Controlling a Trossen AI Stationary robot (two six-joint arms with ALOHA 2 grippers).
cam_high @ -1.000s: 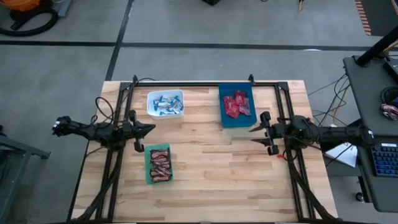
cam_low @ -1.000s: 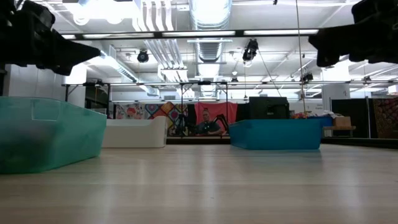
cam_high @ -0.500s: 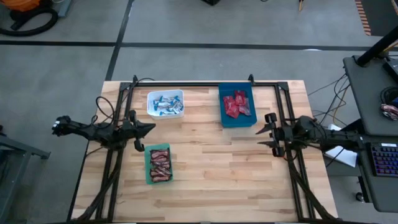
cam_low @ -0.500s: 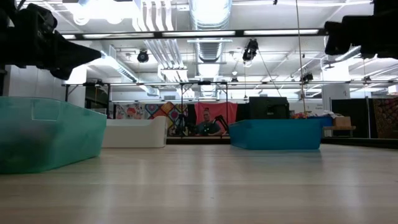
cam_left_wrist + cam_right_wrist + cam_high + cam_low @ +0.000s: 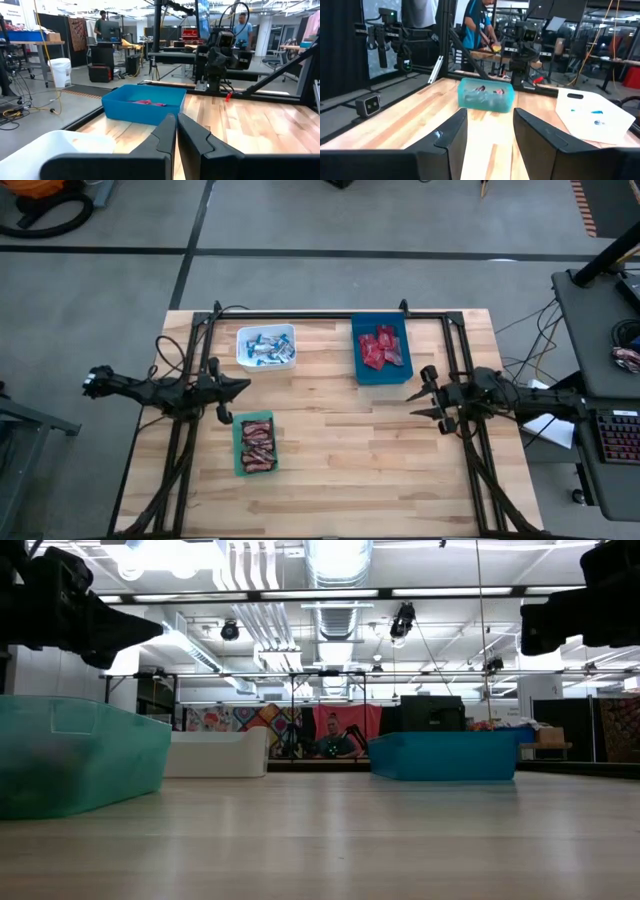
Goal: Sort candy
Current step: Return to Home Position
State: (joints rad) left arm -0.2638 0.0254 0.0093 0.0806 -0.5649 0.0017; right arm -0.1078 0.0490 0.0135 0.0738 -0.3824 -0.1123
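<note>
While hanging above the tabletop, holding nothing: left gripper at left, jaws pressed together; right gripper at right, jaws spread; candy inside bins.

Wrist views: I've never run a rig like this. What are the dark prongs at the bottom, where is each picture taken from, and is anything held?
Those prongs are each arm's own two fingers, seen by a camera on its wrist. The high view looks straight down on the table; the low view looks level across it. The left gripper is shut and empty, between the white bin of blue-and-white bars and the green bin of brown bars. The right gripper is open and empty, just off the blue bin of red packets.
</note>
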